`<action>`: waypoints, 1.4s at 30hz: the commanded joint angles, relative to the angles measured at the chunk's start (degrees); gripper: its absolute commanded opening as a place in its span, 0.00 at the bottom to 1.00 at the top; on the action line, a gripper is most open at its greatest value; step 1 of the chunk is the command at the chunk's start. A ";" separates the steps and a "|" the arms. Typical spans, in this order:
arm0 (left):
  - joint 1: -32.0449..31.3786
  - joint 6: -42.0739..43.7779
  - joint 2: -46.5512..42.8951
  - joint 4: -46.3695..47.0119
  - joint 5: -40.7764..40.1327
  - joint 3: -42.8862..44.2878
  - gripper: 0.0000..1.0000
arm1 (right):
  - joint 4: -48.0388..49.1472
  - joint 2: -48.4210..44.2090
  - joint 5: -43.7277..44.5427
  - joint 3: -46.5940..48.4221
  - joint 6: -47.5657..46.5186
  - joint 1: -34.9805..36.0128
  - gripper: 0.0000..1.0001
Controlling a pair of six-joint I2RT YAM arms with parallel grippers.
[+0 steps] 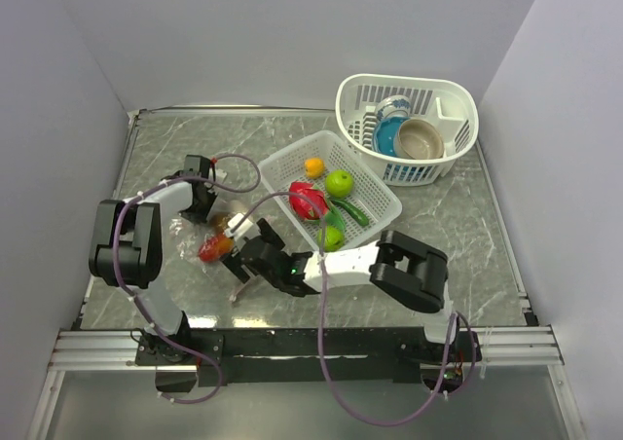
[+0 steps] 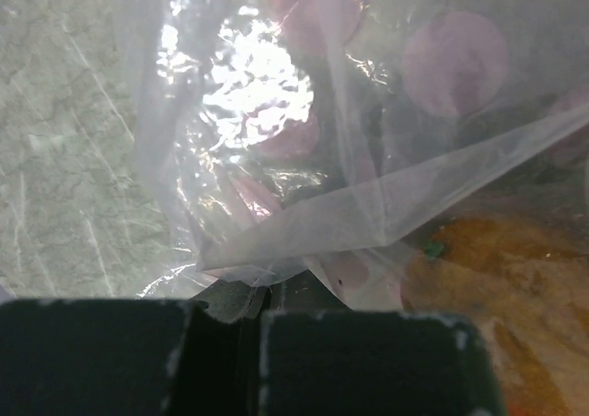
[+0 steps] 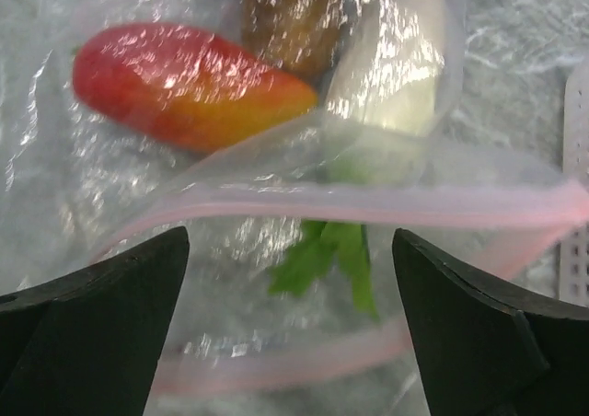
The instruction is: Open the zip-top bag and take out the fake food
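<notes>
Right wrist view first: the right pincer (image 3: 290, 246) stands wide apart, released, one finger either side of the bag's (image 3: 83, 186) pink zip strip (image 3: 386, 204). Inside sit a red-orange fruit (image 3: 184, 89) and a green leaf (image 3: 331, 260). Left wrist view: the left pincer (image 2: 253, 324) is clenched on a fold of the clear plastic. From above, the bag lies on the bench (image 1: 175, 148) between both pincers, just left of the white basket (image 1: 290, 154).

Robot test cell, laboratory type. Plain white partition walls (image 1: 58, 90) box in a grey marbled surface (image 1: 175, 153). Silver aluminium rail (image 1: 107, 346) along the near edge. White-and-black jointed left arm (image 1: 127, 238) and matching right arm (image 1: 409, 270) bolted there. Loose purple cables (image 1: 321, 362) trail across.
</notes>
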 commanded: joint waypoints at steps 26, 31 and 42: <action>-2.19 -2.14 1.26 0.38 0.53 0.67 0.01 | -10.36 -6.19 -4.47 3.09 8.43 -3.44 0.00; -2.19 -3.02 4.51 0.56 0.17 3.39 0.01 | -16.78 -21.46 -10.02 -4.63 12.31 -2.47 0.00; -1.84 -2.93 2.67 -0.23 -0.10 3.40 0.01 | -29.96 -45.31 23.94 -15.72 21.10 -3.17 0.00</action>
